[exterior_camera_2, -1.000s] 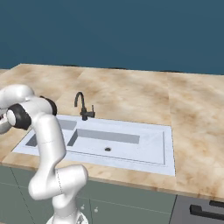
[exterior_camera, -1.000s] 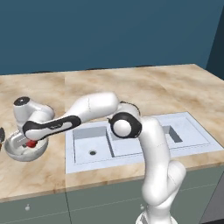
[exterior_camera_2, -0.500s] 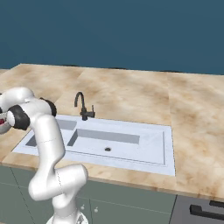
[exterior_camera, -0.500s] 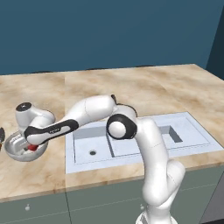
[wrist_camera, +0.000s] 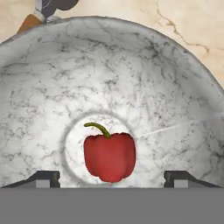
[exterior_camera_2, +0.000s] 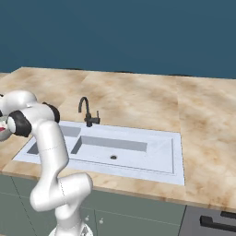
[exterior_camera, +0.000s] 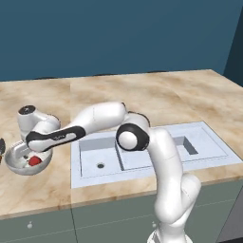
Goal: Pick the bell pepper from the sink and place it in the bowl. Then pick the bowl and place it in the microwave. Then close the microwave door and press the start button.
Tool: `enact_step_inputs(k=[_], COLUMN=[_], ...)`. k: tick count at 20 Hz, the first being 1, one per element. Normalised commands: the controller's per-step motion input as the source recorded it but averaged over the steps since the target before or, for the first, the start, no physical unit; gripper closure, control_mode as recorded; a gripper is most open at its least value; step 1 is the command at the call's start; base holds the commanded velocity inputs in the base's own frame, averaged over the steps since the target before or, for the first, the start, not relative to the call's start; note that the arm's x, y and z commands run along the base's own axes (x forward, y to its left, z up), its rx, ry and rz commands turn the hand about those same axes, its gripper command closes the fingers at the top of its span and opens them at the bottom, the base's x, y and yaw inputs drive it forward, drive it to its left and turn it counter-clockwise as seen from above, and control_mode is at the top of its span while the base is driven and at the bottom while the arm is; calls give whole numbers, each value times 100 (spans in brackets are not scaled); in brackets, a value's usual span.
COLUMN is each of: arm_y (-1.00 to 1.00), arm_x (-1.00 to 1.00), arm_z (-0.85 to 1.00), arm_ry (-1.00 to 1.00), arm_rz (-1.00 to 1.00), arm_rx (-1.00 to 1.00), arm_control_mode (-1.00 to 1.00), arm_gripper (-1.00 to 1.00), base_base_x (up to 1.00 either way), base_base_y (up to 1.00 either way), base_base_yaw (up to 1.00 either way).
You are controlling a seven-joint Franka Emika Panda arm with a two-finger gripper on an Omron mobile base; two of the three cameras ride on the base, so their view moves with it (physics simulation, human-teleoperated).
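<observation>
The small glossy red bell pepper [wrist_camera: 109,156] with its green stem lies at the bottom of the round, marble-patterned grey-white bowl [wrist_camera: 175,100], which sits on the tan stone counter [exterior_camera: 47,190] left of the pale double-basin sink [exterior_camera: 142,161]. Above it, the fingers [wrist_camera: 112,177] are spread apart, released, holding nothing.

Dark faucet [exterior_camera_2: 86,112] behind sink [exterior_camera_2: 152,154]

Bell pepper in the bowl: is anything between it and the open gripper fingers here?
Nothing visible. In the hand view the bell pepper lies on the bottom of the bowl, between the two fingertips, with bare marble on either side. The gripper is open above it.
</observation>
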Motion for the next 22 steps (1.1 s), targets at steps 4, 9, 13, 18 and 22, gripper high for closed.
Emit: enact_step_inputs(k=[4,9,13,18,22], arm_y=[-2,-56,-72,-70,-51], arm_x=[-3,-54,-76,-41,11], arm_z=[57,48,3,-9,-22], arm_ry=[0,0,0,1,1], arm_rz=[-10,-27,-31,-28,-14], arm_rx=[7,15,13,9,12], arm_control_mode=[-100,-100,-100,-100,-100], arm_gripper=[-100,-100,-100,-100,-100], base_base_x=[0,0,0,0,0], base_base_y=[0,0,0,0,0], base_base_yaw=[0,0,0,0,0])
